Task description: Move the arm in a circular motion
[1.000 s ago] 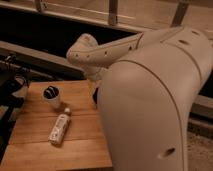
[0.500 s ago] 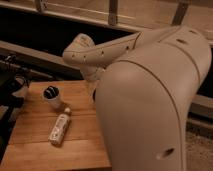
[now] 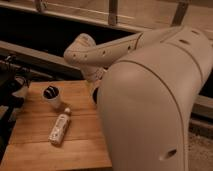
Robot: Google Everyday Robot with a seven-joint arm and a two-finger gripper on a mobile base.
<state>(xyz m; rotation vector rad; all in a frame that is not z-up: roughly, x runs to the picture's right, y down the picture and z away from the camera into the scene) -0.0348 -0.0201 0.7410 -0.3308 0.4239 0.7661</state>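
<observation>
Camera view: arm (image 3: 150,100) arches over table (image 3: 30,147), gripper hidden behind it

Wooden table (image 3: 82,145); metal railing (image 3: 113,11) behind; dim light.

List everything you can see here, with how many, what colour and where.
Table: one, light brown wood, lower left.
Cup: one, white with dark inside, upright on the table's far left.
Bottle: one, white, lying on the table nearer than the cup.
Dark gear: uncountable, black, left edge beside the table.
Rail: one, pale metal, across the top.
Arm: one, cream-white, fills the right, reaching over the table.
Gripper: none in view, apparently hidden behind the arm.
</observation>
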